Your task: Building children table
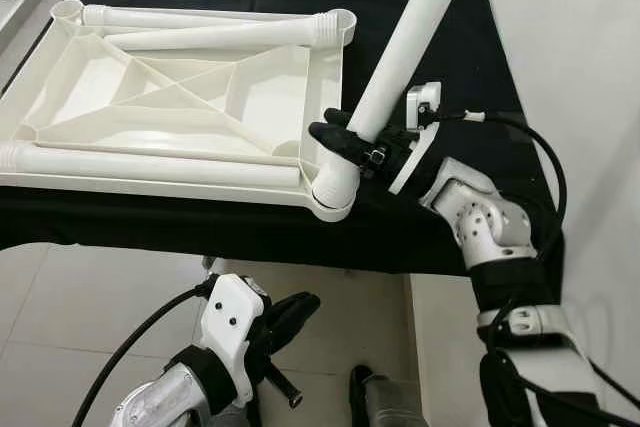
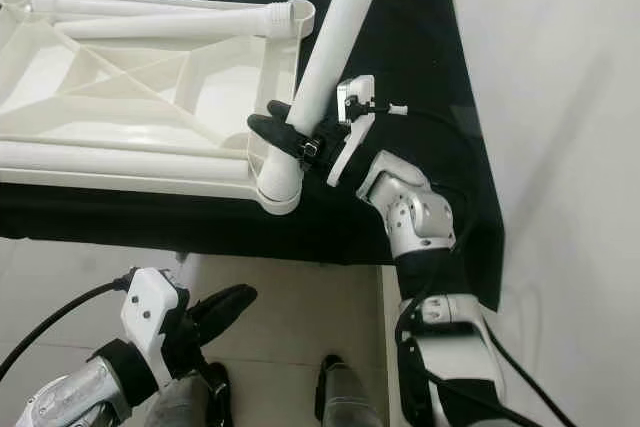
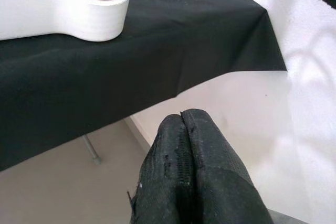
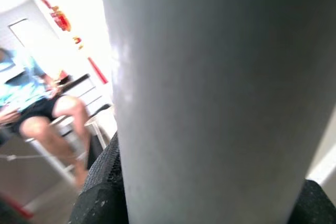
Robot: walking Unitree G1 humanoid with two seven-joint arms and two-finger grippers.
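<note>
A white plastic tabletop [image 1: 170,107] lies upside down on a black-covered table, its ribbed underside facing up. One white leg tube [image 1: 405,42] stands tilted in the near right corner socket [image 1: 335,192]. My right gripper [image 1: 350,142] is shut on this leg just above the socket; in the right wrist view the leg [image 4: 210,93] is very close between the black fingers [image 4: 100,192]. Further loose leg tubes [image 1: 210,37] lie inside the tabletop. My left gripper [image 1: 285,317] is out in front of the table's front edge, shut with nothing in it [image 3: 184,171].
The black cloth [image 1: 250,232] hangs over the table's front edge. A white wall [image 1: 580,67] rises close on the right. Pale floor tiles [image 1: 90,297] lie below. In the right wrist view a person [image 4: 31,103] sits on a stool in the background.
</note>
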